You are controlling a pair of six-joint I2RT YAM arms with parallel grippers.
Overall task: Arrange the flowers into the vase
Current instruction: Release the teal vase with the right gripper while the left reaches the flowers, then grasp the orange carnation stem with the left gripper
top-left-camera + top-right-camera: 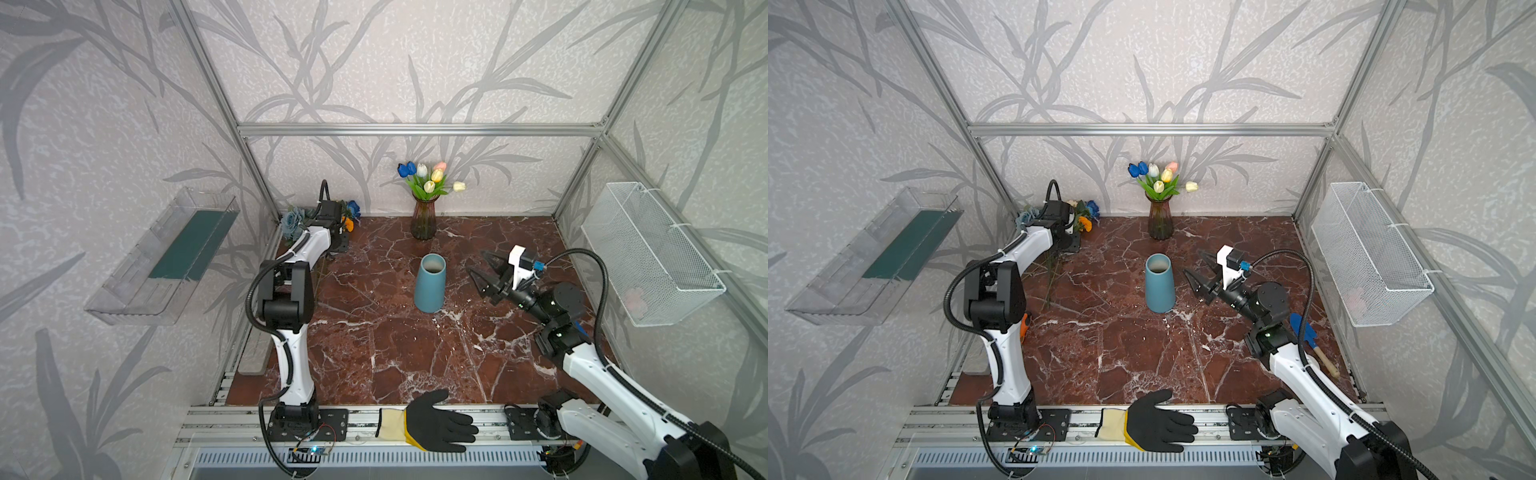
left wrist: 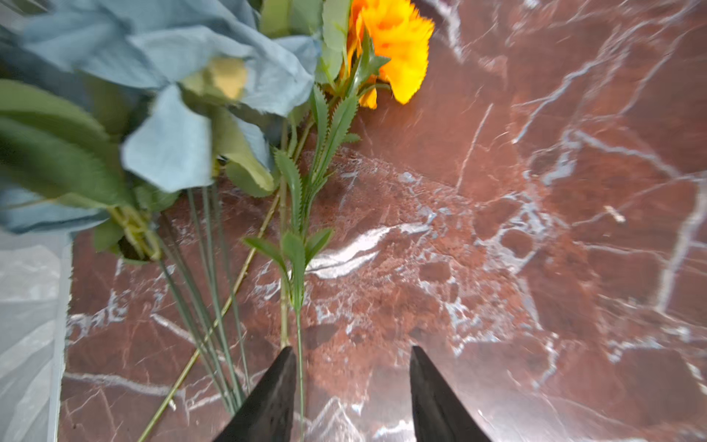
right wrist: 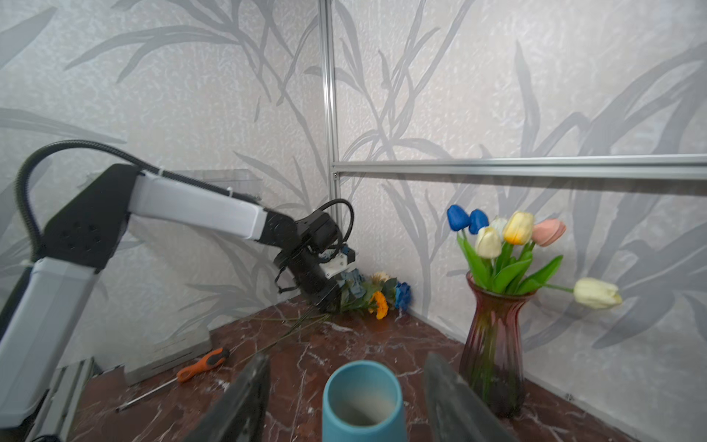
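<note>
Pickup underway: left hand (image 2: pixel 352 382) open astride a flower stem (image 2: pixel 299 344), right hand (image 1: pixel 477 261) open by the blue vase (image 1: pixel 430 286); pinch next, probably.

Empty vase (image 1: pixel 430 286) mid-table, tulip-filled vase (image 1: pixel 424 222) behind it, loose flowers (image 1: pixel 292 222) in back-left corner, glove (image 1: pixel 436 422) at front

Seven tulips (image 1: pixel 429 185), one blue vase (image 1: pixel 429 286), one glass vase (image 1: pixel 423 222) — plus one glove (image 1: pixel 440 424), one screwdriver (image 3: pixel 199 365).

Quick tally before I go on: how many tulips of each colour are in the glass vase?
Blue tulips: 2
Cream or white tulips: 3
Yellow tulip: 1
Pink tulip: 1
Total: 7, all in the glass vase
</note>
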